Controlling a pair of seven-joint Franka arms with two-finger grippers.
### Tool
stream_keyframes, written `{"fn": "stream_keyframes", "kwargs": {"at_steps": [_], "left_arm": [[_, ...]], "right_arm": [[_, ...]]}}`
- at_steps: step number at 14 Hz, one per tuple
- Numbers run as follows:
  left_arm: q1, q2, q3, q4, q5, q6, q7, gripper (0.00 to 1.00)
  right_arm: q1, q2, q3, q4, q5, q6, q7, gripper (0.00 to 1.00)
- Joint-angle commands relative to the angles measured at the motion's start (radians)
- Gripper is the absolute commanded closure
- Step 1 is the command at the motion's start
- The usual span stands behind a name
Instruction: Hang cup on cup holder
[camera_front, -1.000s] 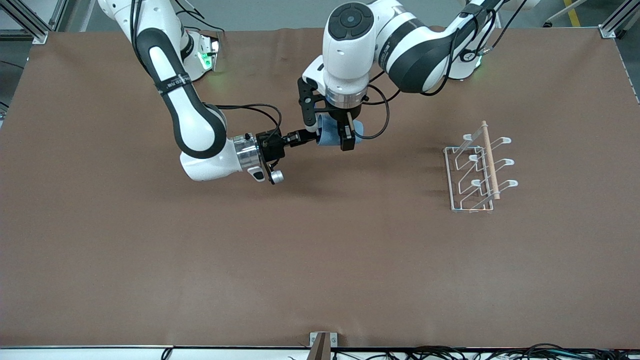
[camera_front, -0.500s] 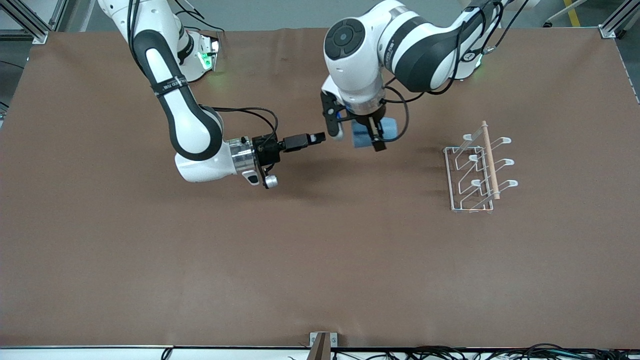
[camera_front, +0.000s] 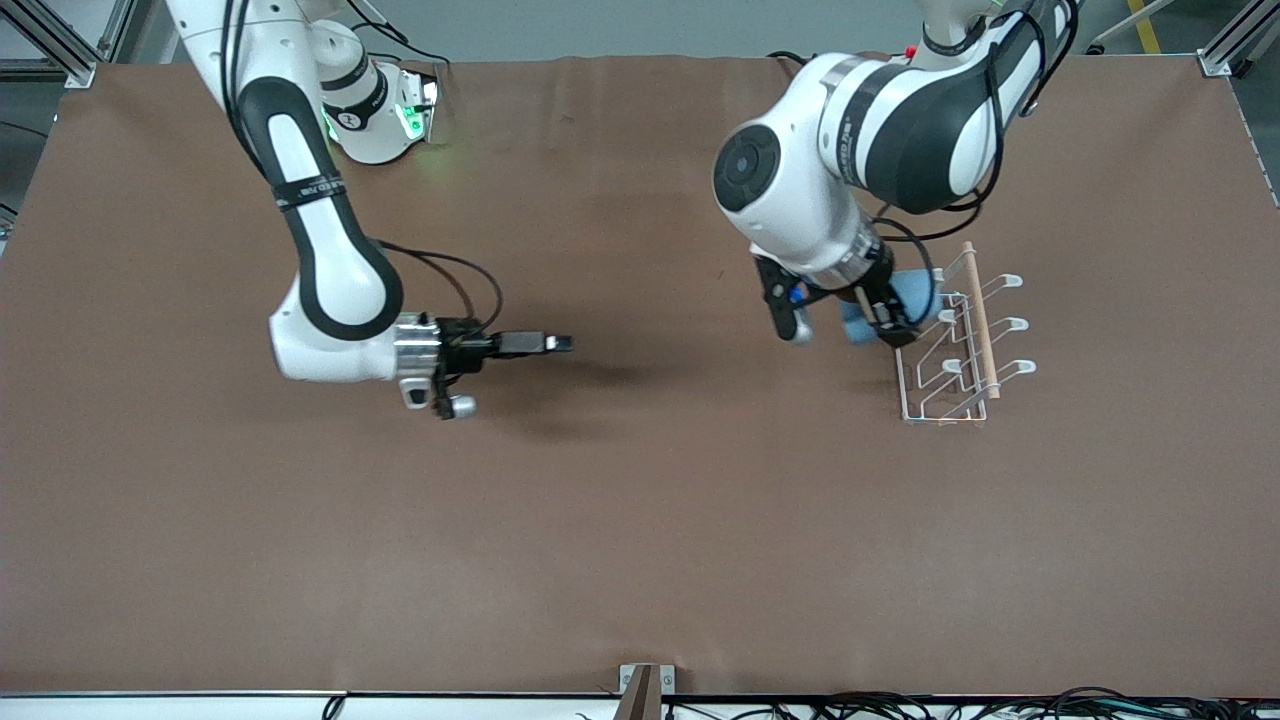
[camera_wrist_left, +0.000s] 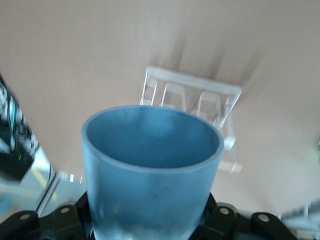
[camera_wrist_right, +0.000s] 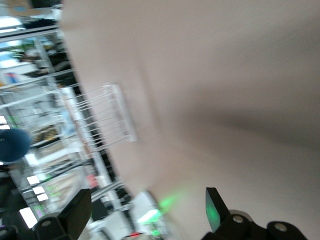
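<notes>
Carrying the cup (camera_front: 905, 300) clamped in our left gripper (camera_front: 880, 318), nine o'clock of the cup holder (camera_front: 960, 340); hanging remains, right gripper (camera_front: 545, 343) spread empty.

The left arm reached from its base down toward the table, its wrist tilted and its forearm angled steeply. The left gripper (camera_front: 868, 318) hung in the air with its fingers clamped on the cup (camera_wrist_left: 150, 170). The right arm bent at the elbow, its wrist turned level above the table. The right gripper (camera_wrist_right: 150, 210) pointed sideways with its fingers spread wide and nothing between them.
</notes>
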Motion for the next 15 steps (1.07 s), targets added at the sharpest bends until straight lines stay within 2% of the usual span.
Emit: {"fn": "stream_keyframes", "kwargs": {"at_steps": [1,4,7,8,10,12,15], "left_arm": [[-0.009,0.052,0.017,-0.031,0.165,-0.11,0.013,0.46],[-0.007,0.141,0.057,-0.103,0.353,-0.171,0.0,0.47],[-0.006,0.169,0.065,-0.178,0.453,-0.176,-0.019,0.47],[0.0,0.181,0.071,-0.183,0.473,-0.179,-0.058,0.47],[-0.006,0.224,0.077,-0.178,0.481,-0.179,-0.098,0.47],[-0.007,0.252,0.077,-0.181,0.503,-0.196,-0.119,0.47],[-0.009,0.299,0.077,-0.183,0.524,-0.217,-0.161,0.47]], "right_arm": [[-0.002,-0.129,-0.112,-0.039,-0.298,0.028,0.004,0.0],[-0.004,-0.191,-0.228,-0.039,-0.565,0.004,0.003,0.0],[-0.004,-0.274,-0.313,-0.019,-0.831,-0.056,0.003,0.0],[-0.004,-0.289,-0.339,0.018,-0.908,-0.098,0.004,0.0],[-0.004,-0.289,-0.371,0.122,-1.015,-0.21,0.004,0.0],[-0.018,-0.283,-0.408,0.25,-1.058,-0.318,0.006,0.0],[-0.05,-0.278,-0.402,0.429,-1.166,-0.432,0.007,0.0]]}}
